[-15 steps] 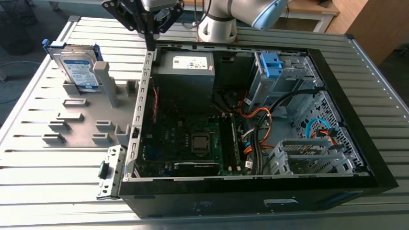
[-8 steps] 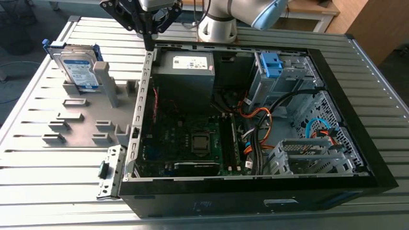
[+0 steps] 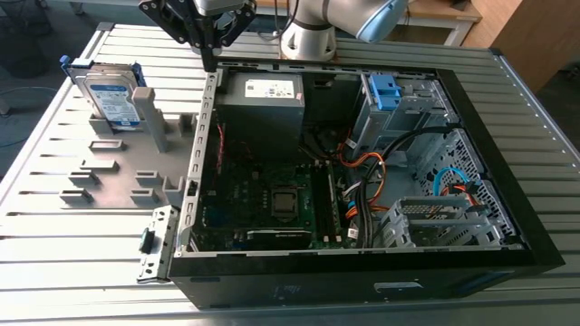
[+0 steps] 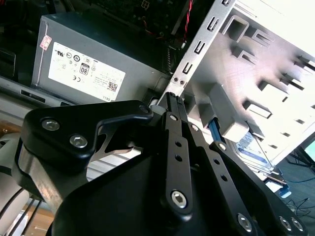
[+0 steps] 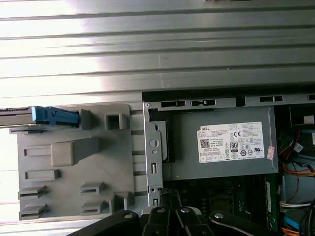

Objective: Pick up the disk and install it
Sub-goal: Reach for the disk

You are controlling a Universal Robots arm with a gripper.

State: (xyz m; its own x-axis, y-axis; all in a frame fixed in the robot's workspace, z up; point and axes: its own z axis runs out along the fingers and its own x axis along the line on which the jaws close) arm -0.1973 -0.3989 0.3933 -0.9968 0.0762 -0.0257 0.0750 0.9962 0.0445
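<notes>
Claw (image 3: pixel 210 63), pressed together, empty, by computer case (image 3: pixel 363 288) on ribbed metal table (image 3: pixel 64 241); disk (image 3: pixel 111 98) upright in rack (image 3: pixel 118 166)

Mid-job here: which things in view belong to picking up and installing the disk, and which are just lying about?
Job:
disk, upright in the grey holder
gripper, shut, empty, near the case's corner
open computer case, likely where it goes

Just there:
grey power supply box
bare blue clip
orange cables
slatted table
</notes>
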